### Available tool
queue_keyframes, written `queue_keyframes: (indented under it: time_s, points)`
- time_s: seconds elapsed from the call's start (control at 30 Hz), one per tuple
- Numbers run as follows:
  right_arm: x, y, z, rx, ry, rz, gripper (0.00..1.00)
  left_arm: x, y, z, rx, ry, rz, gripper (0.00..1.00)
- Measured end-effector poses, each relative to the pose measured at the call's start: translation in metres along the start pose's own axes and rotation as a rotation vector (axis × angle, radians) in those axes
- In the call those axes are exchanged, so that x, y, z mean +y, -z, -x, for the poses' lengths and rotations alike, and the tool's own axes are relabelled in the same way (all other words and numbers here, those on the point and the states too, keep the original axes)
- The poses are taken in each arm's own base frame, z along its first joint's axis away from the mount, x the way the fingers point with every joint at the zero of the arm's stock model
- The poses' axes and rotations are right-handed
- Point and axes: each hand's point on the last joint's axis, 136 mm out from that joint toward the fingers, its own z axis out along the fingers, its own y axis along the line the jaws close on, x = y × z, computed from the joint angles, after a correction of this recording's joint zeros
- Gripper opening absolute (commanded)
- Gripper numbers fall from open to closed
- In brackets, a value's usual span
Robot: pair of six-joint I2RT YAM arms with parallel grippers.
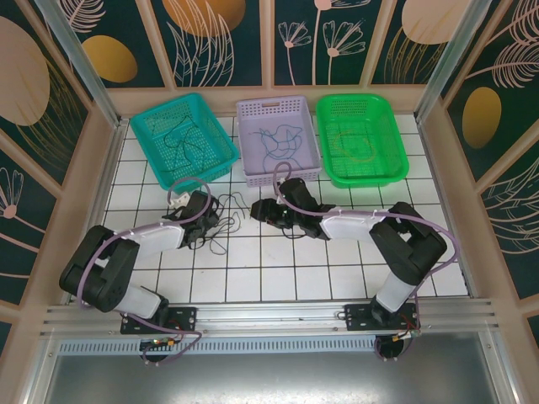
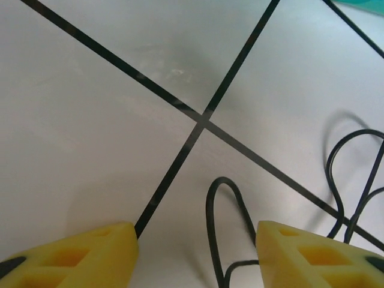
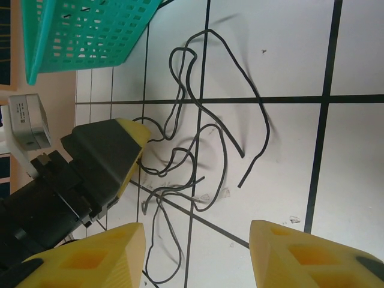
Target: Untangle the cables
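Cables loose in a dark tangle on white, black-gridded surface, between both arms. Left end effector spread wide, one loop between its yellow fingers. Right end effector likewise parted, near tangle. Teal basket, lilac basket, green basket along far edge; dark floral wall panels around.

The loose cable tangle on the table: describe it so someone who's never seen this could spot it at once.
Three baskets line the far edge of the white tiled table: teal, lilac, green. In front of the teal and lilac ones, between the left gripper and right gripper, lies the tangle of thin dark cables. Unlike the wires in those baskets, it sprawls on bare tiles.
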Motion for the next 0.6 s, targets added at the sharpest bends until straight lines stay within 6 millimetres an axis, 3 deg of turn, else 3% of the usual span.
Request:
queue_keyframes:
  time_s: [0.07,0.13,0.27,0.4,0.6]
  points:
    - [0.000,0.000,0.000,-0.001,0.000,-0.001,0.49,-0.003,-0.004,0.001,-0.008,-0.018,-0.011,0.18]
    - [-0.001,0.000,0.001,-0.004,-0.001,-0.002,0.49,-0.007,-0.008,0.001,-0.010,-0.028,-0.036,0.00]
    - [-0.004,0.008,0.005,-0.023,-0.009,-0.006,0.49,-0.029,-0.004,-0.015,0.012,-0.098,-0.133,0.00]
    - [-0.013,0.024,0.017,-0.064,-0.063,-0.009,0.49,-0.064,0.017,-0.038,0.029,-0.196,-0.263,0.00]
    - [-0.027,0.040,0.034,-0.103,-0.245,-0.035,0.49,-0.089,0.040,-0.046,0.011,-0.247,-0.370,0.00]
